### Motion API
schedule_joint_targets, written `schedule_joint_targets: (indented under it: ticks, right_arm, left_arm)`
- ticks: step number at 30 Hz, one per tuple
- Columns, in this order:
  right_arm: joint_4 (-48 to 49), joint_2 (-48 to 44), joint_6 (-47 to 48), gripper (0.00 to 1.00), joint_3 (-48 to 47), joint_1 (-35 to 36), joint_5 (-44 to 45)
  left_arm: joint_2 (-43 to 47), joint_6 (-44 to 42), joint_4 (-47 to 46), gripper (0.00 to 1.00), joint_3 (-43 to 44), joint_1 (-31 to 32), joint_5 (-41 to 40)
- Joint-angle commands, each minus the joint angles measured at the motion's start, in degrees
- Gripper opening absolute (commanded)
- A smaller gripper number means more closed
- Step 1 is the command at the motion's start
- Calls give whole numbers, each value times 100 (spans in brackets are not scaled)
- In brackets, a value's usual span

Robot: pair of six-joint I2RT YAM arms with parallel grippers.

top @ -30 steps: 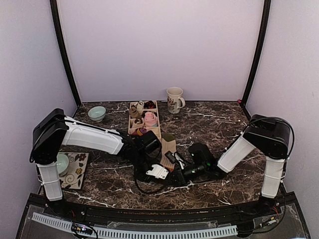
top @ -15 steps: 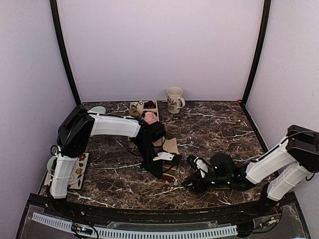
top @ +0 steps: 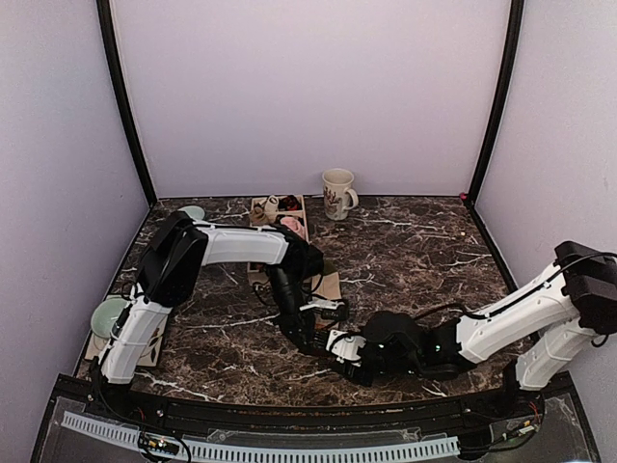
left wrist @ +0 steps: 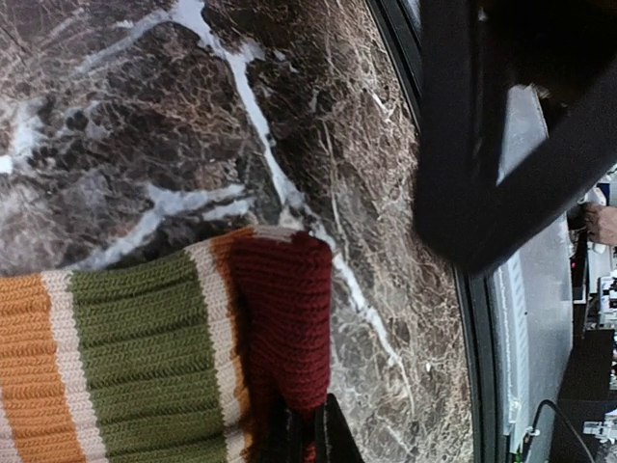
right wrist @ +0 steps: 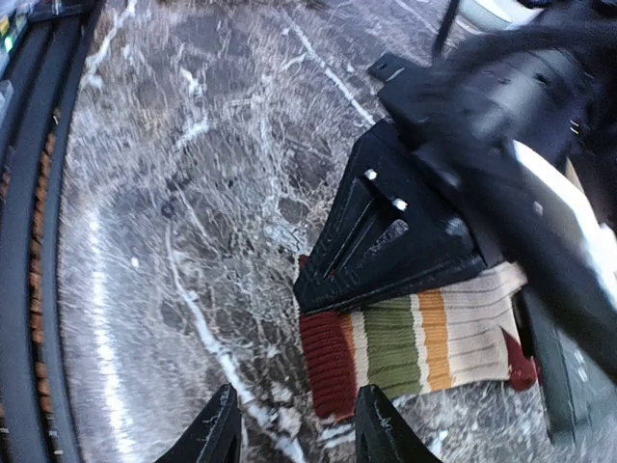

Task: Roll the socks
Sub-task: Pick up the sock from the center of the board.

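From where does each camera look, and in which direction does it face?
Top external: above and behind the bases, facing down at the table; left arm and right arm show.
Left wrist: close over the table, facing the striped sock; left gripper pinches it.
Right wrist: low, facing that sock; open right gripper shows.
Both wrist views share the sock.

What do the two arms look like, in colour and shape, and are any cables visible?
The left arm and the right arm are alike: white, boxy covers on the long links, rounded black joints between them. The wrists and jaws are mostly black. A thin black cable runs along the right forearm. No lettering is visible.
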State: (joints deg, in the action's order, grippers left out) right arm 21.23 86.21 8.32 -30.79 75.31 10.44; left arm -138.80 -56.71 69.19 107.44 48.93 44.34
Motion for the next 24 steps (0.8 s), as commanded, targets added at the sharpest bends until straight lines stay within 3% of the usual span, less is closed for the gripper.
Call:
schedule_joint_targets:
  ticks: [1, 11, 24]
  right_arm:
    - [-29, 606, 1177, 40, -355, 28, 173]
    - [581, 1153, 1527, 37, -522, -71, -187]
    - [585, 1266, 1934, 38, -625, -50, -332]
  left_arm:
    - [-586, 27, 439, 0, -63, 82, -808]
    - [-761, 41, 651, 0, 186, 82, -870]
    - [-1181, 126, 963, 0, 619, 82, -897]
